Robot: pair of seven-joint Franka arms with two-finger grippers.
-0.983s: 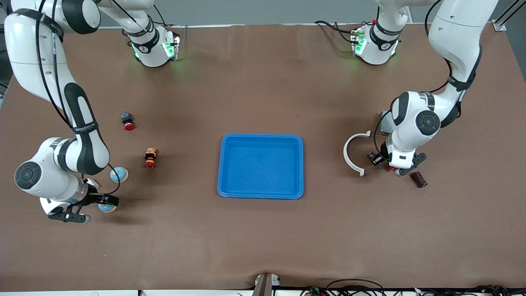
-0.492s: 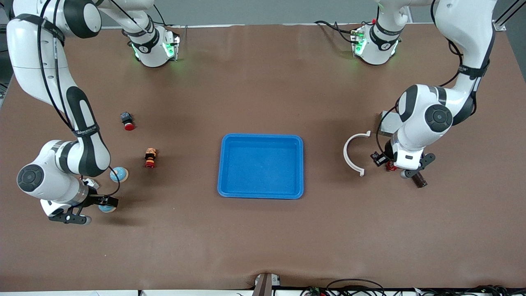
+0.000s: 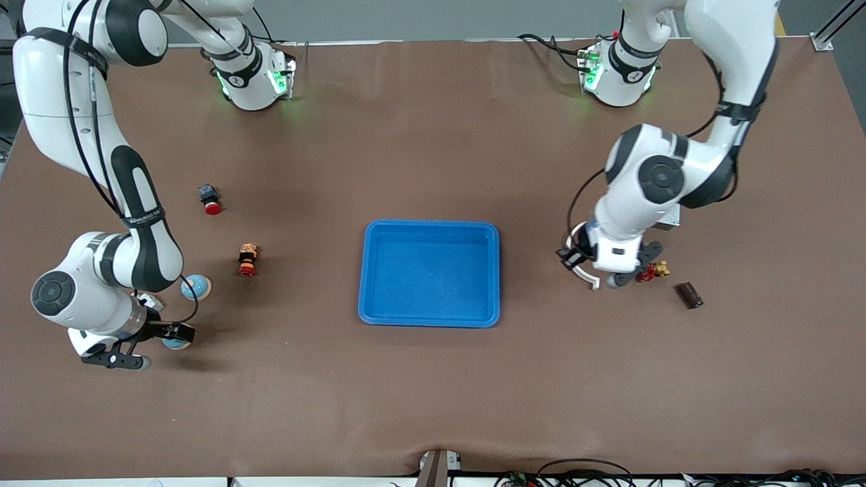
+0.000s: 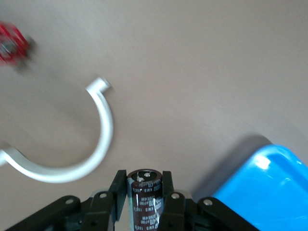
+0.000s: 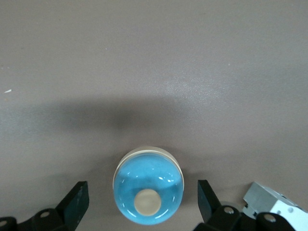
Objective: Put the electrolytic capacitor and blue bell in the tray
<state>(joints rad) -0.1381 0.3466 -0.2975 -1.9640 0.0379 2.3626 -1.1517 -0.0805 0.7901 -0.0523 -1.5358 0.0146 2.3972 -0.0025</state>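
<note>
The blue tray (image 3: 430, 273) sits mid-surface with bare brown surface (image 3: 433, 392) all round its rim. The left gripper (image 4: 144, 192), over a white curved piece (image 4: 72, 163) beside the tray, has its fingers clamped on the electrolytic capacitor (image 4: 144, 192). The right gripper (image 5: 142, 202) has its fingers spread wide either side of the blue bell (image 5: 148, 192), not touching it, toward the right arm's end.

The dark electrolytic capacitor (image 4: 143, 190) hangs on its side over the table near the empty bright-blue tray (image 3: 429, 272) at centre, while the blue bell (image 5: 148, 186) (cream knob up) sits toward the right arm's end.
</note>
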